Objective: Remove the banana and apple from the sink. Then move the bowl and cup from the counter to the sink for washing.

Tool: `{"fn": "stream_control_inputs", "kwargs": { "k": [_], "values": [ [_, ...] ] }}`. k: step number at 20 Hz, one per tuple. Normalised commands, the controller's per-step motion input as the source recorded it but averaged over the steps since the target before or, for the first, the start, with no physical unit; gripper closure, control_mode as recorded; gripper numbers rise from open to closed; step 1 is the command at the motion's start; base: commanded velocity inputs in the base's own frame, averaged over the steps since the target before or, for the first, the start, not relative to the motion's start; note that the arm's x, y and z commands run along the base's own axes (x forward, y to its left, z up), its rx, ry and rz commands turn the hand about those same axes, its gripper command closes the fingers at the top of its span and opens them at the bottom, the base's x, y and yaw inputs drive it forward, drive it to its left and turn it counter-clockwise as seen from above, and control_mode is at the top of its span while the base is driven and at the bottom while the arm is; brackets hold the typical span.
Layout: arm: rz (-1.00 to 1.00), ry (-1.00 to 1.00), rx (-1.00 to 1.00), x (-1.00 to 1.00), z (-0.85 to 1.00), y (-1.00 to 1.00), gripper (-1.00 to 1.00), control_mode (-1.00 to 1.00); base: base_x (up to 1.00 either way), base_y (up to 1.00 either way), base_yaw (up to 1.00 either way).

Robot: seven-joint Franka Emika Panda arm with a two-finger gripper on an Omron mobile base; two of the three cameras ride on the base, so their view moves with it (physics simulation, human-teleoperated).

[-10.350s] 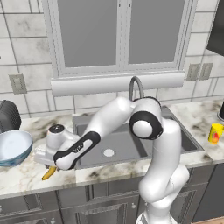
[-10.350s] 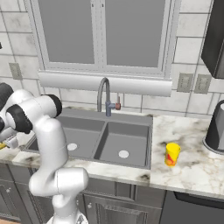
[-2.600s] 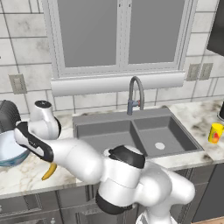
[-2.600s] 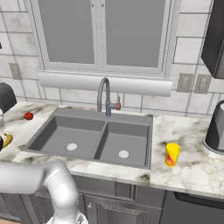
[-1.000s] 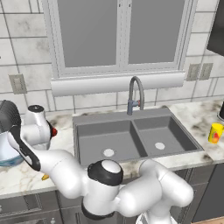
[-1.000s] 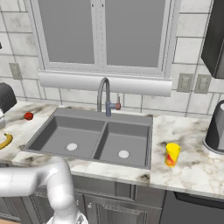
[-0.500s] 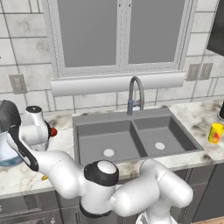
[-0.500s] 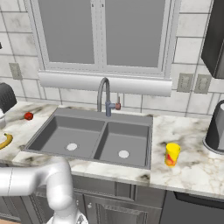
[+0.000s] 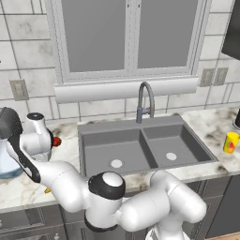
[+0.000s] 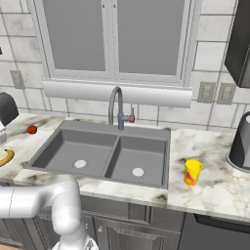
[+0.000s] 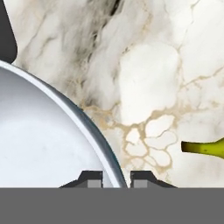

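The bowl [image 11: 39,148], white inside with a blue-grey rim, lies at the left of the hand view. My gripper [image 11: 117,180] is shut on the bowl, one fingertip inside its rim and one outside. In the left base view the bowl [image 9: 5,161] sits at the far left edge with my hand beside it. The banana [image 10: 6,157] and the red apple [image 10: 32,129] lie on the counter [image 10: 215,190] left of the sink [image 10: 105,151]. The banana's tip [image 11: 205,148] shows to the right of my fingers. The yellow cup [image 10: 191,172] stands right of the sink.
A curved grey faucet [image 10: 116,110] rises behind the sink. A dark rounded appliance [image 9: 9,124] stands just behind the bowl, and a dark kettle-like pot [image 10: 241,141] sits at the counter's far right. My arm spans the counter's front edge.
Since about ten seconds ago the arm has left the banana on the counter and swung left to the bowl. Over the last second the arm has barely moved.
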Motion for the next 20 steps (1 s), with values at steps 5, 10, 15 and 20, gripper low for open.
{"fn": "stream_control_inputs", "kwargs": {
  "k": [5, 10, 15, 20],
  "values": [
    [0.00, 0.02, 0.00, 0.00, -0.03, 0.00, 1.00, -1.00, 0.00, 0.00, 0.00],
    [0.00, 0.00, 0.00, -0.01, 0.04, -0.02, 1.00, -1.00, 0.00, 0.00, 0.00],
    [0.00, 0.00, 0.00, -0.06, 0.21, -0.06, 1.00, -1.00, 0.00, 0.00, 0.00],
    [0.00, 0.00, 0.00, -0.13, 0.27, -0.16, 1.00, -1.00, 0.00, 0.00, 0.00]
  ]
}}
